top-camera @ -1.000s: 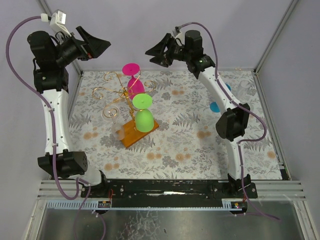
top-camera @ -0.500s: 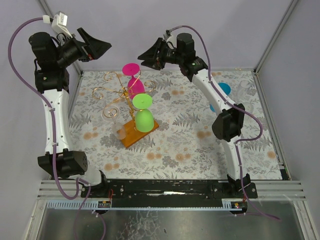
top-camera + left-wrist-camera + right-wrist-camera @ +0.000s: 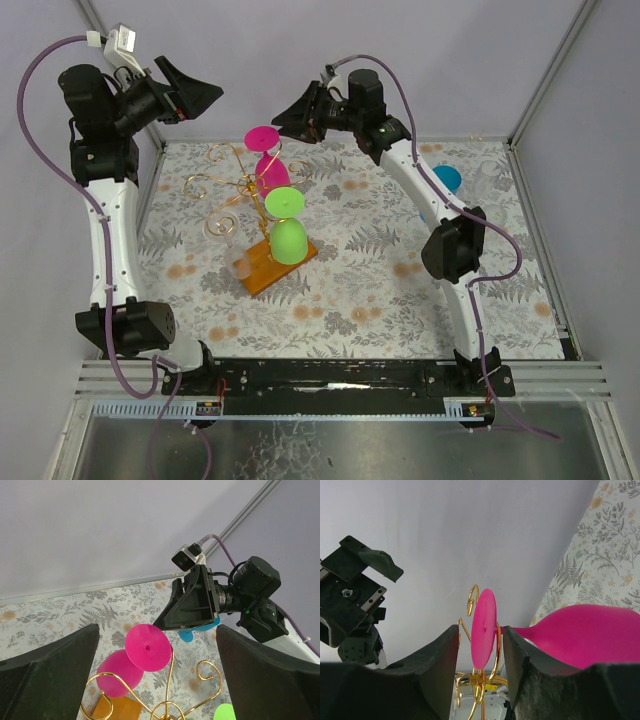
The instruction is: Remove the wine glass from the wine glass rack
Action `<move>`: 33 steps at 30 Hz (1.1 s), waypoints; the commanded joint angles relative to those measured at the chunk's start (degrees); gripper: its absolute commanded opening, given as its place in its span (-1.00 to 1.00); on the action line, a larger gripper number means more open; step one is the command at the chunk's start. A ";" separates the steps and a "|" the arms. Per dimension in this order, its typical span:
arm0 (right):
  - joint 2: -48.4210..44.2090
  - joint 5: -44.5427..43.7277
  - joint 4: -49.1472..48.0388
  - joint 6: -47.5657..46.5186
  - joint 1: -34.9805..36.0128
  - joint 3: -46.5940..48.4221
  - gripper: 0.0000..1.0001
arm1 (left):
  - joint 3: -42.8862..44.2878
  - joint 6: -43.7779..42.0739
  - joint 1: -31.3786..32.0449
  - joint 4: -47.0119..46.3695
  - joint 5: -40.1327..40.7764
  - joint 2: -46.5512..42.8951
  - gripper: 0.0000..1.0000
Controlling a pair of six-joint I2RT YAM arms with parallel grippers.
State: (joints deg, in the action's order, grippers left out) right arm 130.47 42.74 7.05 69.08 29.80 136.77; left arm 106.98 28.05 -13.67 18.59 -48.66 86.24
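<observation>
The wine glass rack (image 3: 235, 185), gold wire on an orange-brown base (image 3: 268, 268), stands left of centre on the floral cloth. A pink wine glass (image 3: 270, 172) hangs upside down on it, its foot (image 3: 263, 136) uppermost. My right gripper (image 3: 284, 118) is just right of that foot. In the right wrist view the gripper (image 3: 480, 629) stands open, its jaws on either side of the pink foot (image 3: 484, 622) with a gap on each side; the bowl (image 3: 590, 635) lies to the right. My left gripper (image 3: 205, 95) is wide open, high at the left, holding nothing.
A green wine glass (image 3: 288, 238) hangs on the rack's near side and a clear one (image 3: 226, 236) on its left. A blue glass (image 3: 446, 180) and a clear glass (image 3: 487, 170) are on the cloth at the back right. Walls close the back and sides.
My right gripper has moved left up to the pink glass's foot and its jaws have narrowed round it. The left arm has not moved.
</observation>
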 commanded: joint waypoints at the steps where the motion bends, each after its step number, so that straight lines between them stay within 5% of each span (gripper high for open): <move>1: 0.21 2.64 -1.73 0.25 0.96 2.37 -0.07 | -0.67 0.71 -0.56 -4.35 -0.99 -0.96 1.00; 16: -0.32 2.96 -0.42 -0.89 1.22 1.24 -0.37 | -1.11 0.95 -0.56 -4.94 -1.17 -0.97 0.99; 33: 0.70 3.40 3.56 -2.73 1.45 0.95 -0.48 | -2.10 1.04 -0.49 -5.23 -1.50 -1.48 1.00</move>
State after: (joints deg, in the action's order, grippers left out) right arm 130.47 43.20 8.49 67.83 30.39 136.75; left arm 105.56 28.71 -13.67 16.97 -49.01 86.17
